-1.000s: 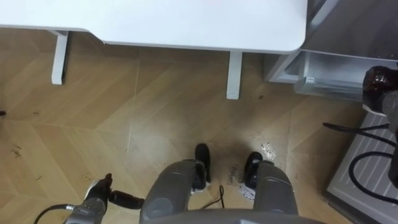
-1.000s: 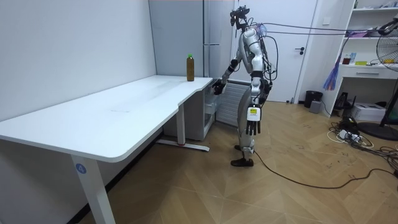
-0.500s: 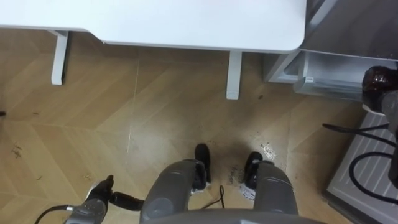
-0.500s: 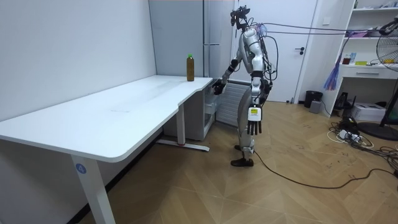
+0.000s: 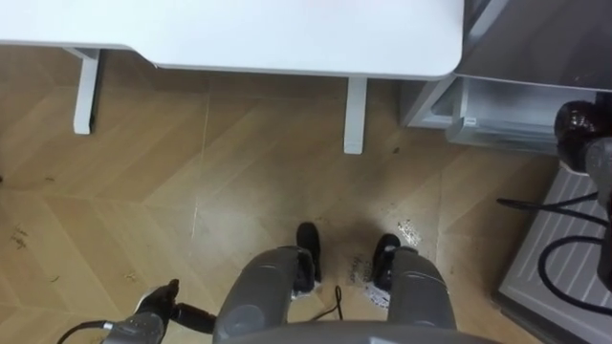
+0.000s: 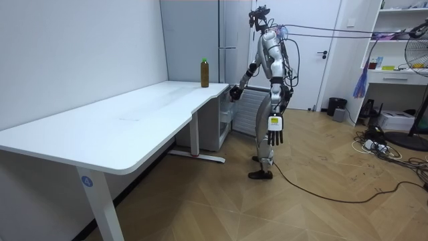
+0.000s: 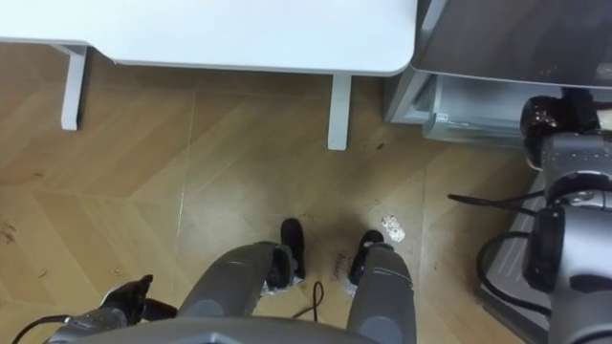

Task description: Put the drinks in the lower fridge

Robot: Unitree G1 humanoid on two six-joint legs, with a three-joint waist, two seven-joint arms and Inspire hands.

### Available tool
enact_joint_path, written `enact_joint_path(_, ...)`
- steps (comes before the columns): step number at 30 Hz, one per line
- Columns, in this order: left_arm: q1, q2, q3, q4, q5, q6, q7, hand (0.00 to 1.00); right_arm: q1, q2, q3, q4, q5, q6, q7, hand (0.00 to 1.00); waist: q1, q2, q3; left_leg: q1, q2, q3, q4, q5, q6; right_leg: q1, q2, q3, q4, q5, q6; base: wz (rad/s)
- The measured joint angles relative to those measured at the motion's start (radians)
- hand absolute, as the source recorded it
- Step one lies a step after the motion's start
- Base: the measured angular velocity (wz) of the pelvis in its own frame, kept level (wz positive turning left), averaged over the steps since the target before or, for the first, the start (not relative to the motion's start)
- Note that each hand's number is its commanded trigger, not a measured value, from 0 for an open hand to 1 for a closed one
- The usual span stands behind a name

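The drink bottle (image 6: 204, 72) is stood upright on the far corner of the white desk (image 6: 127, 124), near the grey fridge (image 5: 535, 38). The left hand (image 6: 275, 137) is hung at the robot's side, fingers straight, with nothing held. The right hand (image 6: 234, 92) is raised beside the fridge's open lower drawer (image 5: 507, 113); whether anything is gripped cannot be told

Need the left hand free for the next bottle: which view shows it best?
The room view: the left hand hangs beside the thigh, whole, fingers straight, holding nothing. The two eye views catch part of it at the bottom edge, lower left, with too little to judge its fingers.
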Motion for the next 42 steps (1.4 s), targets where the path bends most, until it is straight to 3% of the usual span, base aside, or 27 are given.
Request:
enact_joint_path(18,-0.006,0.001,-0.019,0.0,-0.002,0.003,0.003,0.0,-0.001,0.0,0.038,-0.001,-0.028,0.004,-0.023,1.0,-0.014,-0.004,-0.0019,-0.008,0.001,-0.014,0.0,0.0,0.0,0.004,0.004,-0.011,-0.015,0.007,0.001,0.0)
enact_joint_path(19,-0.006,0.001,-0.019,0.0,-0.002,0.003,0.003,0.0,-0.001,0.0,0.037,-0.001,-0.028,0.004,-0.024,0.72,-0.014,-0.004,-0.0019,-0.008,0.0,-0.014,0.0,0.0,0.0,0.004,0.004,-0.01,-0.015,0.007,0.002,0.0)
enact_joint_path(20,-0.006,0.001,-0.019,0.0,-0.002,0.003,0.004,0.0,-0.001,0.0,0.038,-0.001,-0.028,0.004,-0.025,0.0,-0.012,-0.004,-0.0019,-0.008,0.0,-0.014,0.0,0.0,0.0,0.004,0.004,-0.01,-0.015,0.007,0.002,0.0)
enact_joint_path(35,-0.007,0.001,-0.017,-0.003,0.0,0.008,0.0,0.0,0.005,0.005,0.041,-0.002,-0.003,0.01,0.004,0.0,-0.008,-0.001,-0.0034,0.0,0.003,-0.013,0.003,0.0,0.0,0.017,0.006,-0.01,-0.018,0.008,0.003,0.0)
enact_joint_path(42,-0.007,0.001,-0.018,-0.003,-0.001,0.01,0.008,0.0,0.006,0.005,0.088,0.004,-0.02,0.011,0.036,0.0,-0.012,0.001,-0.0049,0.023,0.002,-0.013,-0.007,0.0,0.0,0.038,0.01,-0.009,-0.025,0.01,0.001,0.0)
